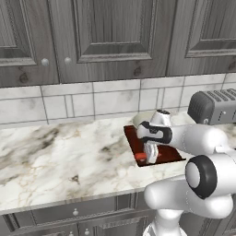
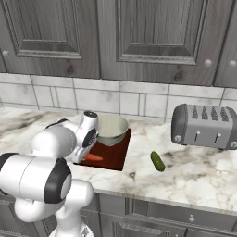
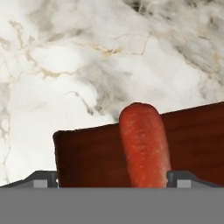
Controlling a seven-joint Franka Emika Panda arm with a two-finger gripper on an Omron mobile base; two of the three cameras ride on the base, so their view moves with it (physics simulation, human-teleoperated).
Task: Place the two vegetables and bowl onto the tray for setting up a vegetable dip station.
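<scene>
Arm hides most of tray [image 1: 132,138]; tool [image 3: 112,178] spread over carrot [image 3: 144,151], seemingly released.

Orange-red carrot [image 3: 144,148], red-brown tray [image 3: 87,157].

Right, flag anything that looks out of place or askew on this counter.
The cucumber lies loose on the marble counter between the tray and the toaster, off the tray. The carrot lies on the tray with its tip poking past the edge. The bowl sits on the tray's back end. Nothing is spilled or damaged.
</scene>
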